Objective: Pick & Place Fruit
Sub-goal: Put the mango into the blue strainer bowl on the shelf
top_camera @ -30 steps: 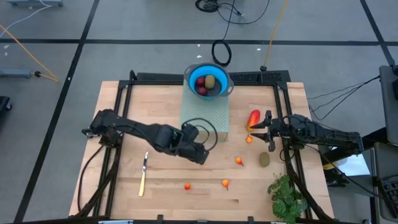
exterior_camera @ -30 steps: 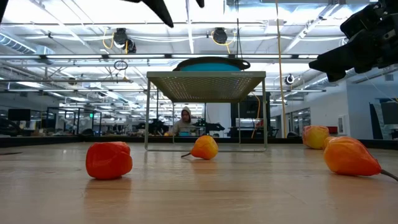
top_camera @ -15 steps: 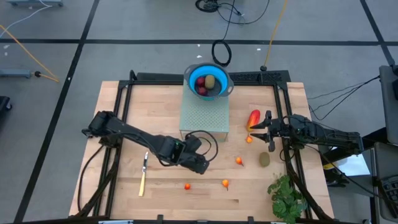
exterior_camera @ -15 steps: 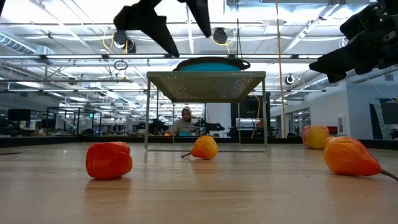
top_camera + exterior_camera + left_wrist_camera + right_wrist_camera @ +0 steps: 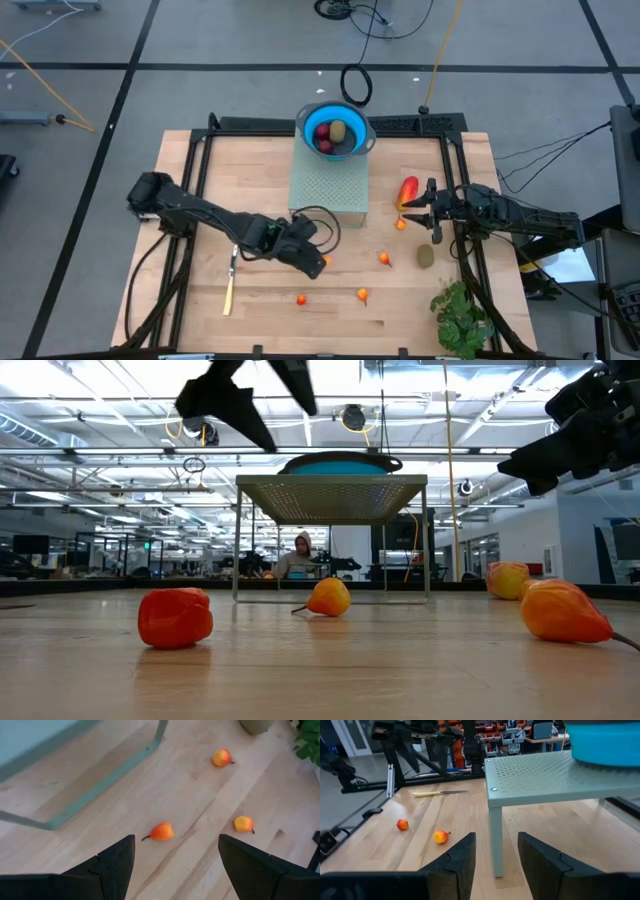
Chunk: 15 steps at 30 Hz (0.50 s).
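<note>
Your open left gripper point(image 5: 175, 865) hangs over a tiny orange fruit point(image 5: 161, 831), probably light and soft; pinch its body gently.

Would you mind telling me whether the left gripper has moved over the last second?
Yes. In the high view the left gripper has drawn back from the green perforated stand toward the table's front edge, nearer the small orange fruit.
</note>
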Motion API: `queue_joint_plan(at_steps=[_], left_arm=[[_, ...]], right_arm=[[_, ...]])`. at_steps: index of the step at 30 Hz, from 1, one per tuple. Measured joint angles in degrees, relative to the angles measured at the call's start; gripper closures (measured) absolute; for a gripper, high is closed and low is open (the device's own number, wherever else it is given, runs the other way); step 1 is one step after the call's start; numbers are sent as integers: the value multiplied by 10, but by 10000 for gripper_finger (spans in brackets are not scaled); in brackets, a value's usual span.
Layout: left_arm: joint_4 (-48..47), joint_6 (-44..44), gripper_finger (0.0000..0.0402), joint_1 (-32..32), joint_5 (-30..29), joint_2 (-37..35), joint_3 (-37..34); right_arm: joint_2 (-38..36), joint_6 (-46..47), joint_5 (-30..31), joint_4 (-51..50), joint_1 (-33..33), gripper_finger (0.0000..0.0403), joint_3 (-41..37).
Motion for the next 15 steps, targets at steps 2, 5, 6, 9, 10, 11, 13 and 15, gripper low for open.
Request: queue_joint_plan(at_steps=[2, 5, 6, 9, 10, 11, 13, 15], left_arm=[[23, 4, 115, 0, -2, -26, -30], [62, 11, 115, 0, -3, -64, -84], [79, 15, 115, 0, -3, -76, -102], [119, 22, 115, -1, -2, -116, -156], [131, 25, 115, -1, -2, -128, -172], [144, 28, 115, -1, -2, -141, -190], [160, 35, 115, -1, -2, -162, -221], [190, 50, 115, -1, 0, -186, -251]], right_arm=[[0, 18, 0, 0, 0, 264, 0], [0, 40, 0, 0, 0, 264, 0], [0, 44, 0, 0, 0, 264, 0], [0, 45, 0, 12, 0, 264, 0], [0, 46, 0, 17, 0, 264, 0], [0, 52, 0, 24, 0, 264, 0], [0, 74, 5, 40, 0, 264, 0], [0, 103, 21, 49, 0, 264, 0]])
